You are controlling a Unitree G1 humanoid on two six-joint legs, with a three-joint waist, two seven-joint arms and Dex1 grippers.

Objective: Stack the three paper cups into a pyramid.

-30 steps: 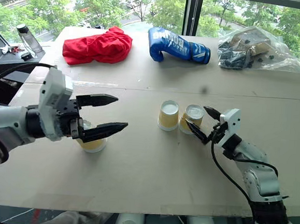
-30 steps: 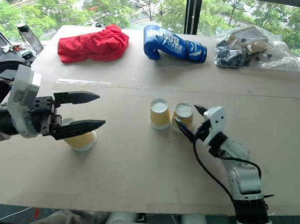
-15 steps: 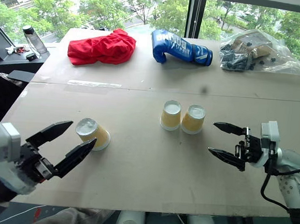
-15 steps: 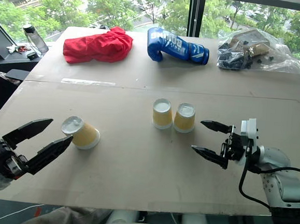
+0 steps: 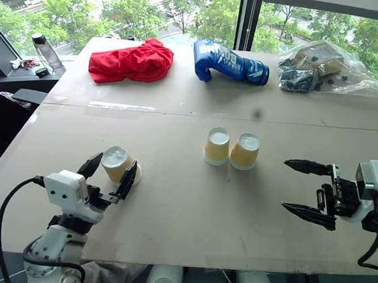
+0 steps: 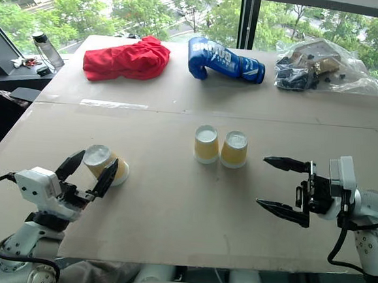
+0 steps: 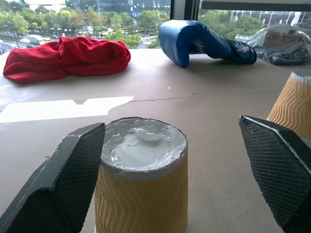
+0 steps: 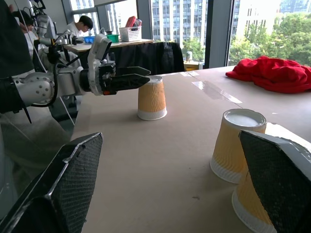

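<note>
Three cups stand upside down on the counter (image 5: 184, 200). Two sit side by side, touching or nearly so, near the middle: one cup (image 5: 217, 146) with another cup (image 5: 245, 151) at its 3 o'clock. The third cup (image 5: 117, 165) stands well apart at their 8 o'clock, between the spread fingers of the left gripper (image 5: 110, 174), apparently untouched. The right gripper (image 5: 311, 188), fingers spread and empty, hovers at 4 o'clock from the pair, pointing toward them.

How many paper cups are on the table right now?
3, all upside down. Two stand side by side mid-table: one and its neighbour. The third cup stands apart toward the robot's left, between the open left claw fingers. None looks hidden.
</note>
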